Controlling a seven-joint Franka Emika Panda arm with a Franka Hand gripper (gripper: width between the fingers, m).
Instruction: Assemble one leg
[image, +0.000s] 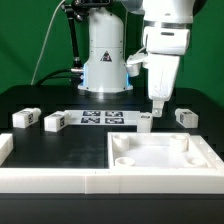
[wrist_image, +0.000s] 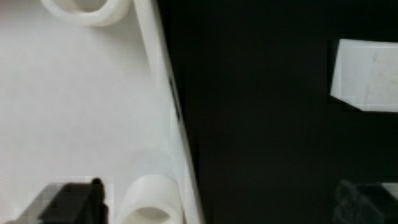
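Several legs lie on the black table. One leg (image: 146, 123) lies beyond the far edge of the white panel (image: 160, 152), just below my gripper (image: 157, 108). In the wrist view my gripper (wrist_image: 217, 198) is open, with its jaws wide apart. A white rounded piece (wrist_image: 153, 200) shows at the panel's edge (wrist_image: 107, 110), close to one finger (wrist_image: 71, 200) and not clamped. Another leg (wrist_image: 370, 75) lies apart on the table. Other legs lie at the exterior view's left (image: 26, 118) (image: 55, 122) and right (image: 184, 116).
The marker board (image: 103, 118) lies in front of the robot base (image: 105, 60). A white L-shaped fence (image: 45, 180) runs along the front and left of the table, next to the panel. A corner hole (wrist_image: 89, 10) of the panel shows in the wrist view.
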